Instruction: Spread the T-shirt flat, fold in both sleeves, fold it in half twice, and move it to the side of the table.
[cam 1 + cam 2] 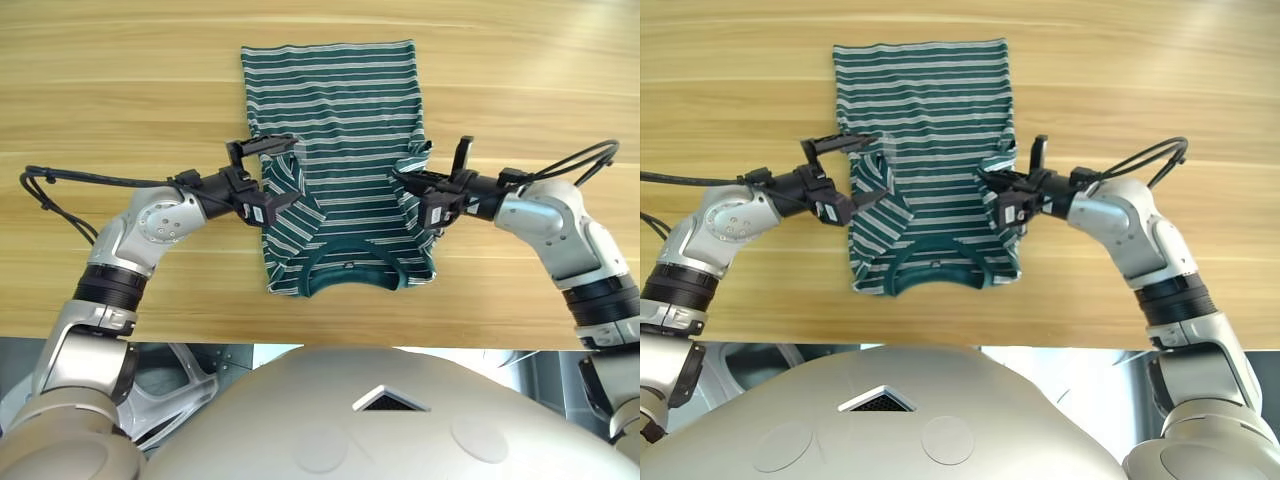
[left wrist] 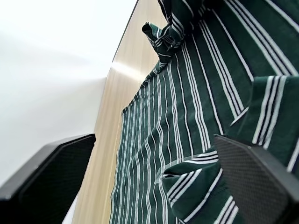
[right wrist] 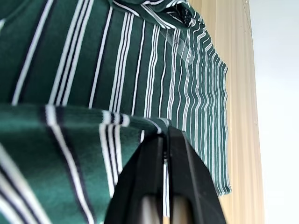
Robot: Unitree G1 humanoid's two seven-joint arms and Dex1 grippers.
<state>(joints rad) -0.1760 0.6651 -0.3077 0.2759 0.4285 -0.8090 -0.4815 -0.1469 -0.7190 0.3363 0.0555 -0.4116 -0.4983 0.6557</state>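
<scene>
T-shirt, dark green with thin white stripes, lies on the wooden table in front of the robot, its collar on the near side and its straight hem on the far side. The body of the shirt is spread fairly flat. Both sleeves are turned inward over the chest: the left sleeve lies as a slanted flap on the left part of the shirt, and the right sleeve lies folded along the right edge, with a small raised ridge of cloth at its far end.

The left gripper is over the left edge of the shirt, about halfway between collar and hem. It is released, its jaws spread wide. In the left wrist view the two black fingers stand well apart, with striped cloth lying between and beyond them and the folded sleeve close to one finger.

The right gripper is at the right edge of the shirt, level with the left one. Its jaws are pressed together, and in the right wrist view the fingers pinch a fold of the striped cloth at their tips.
</scene>
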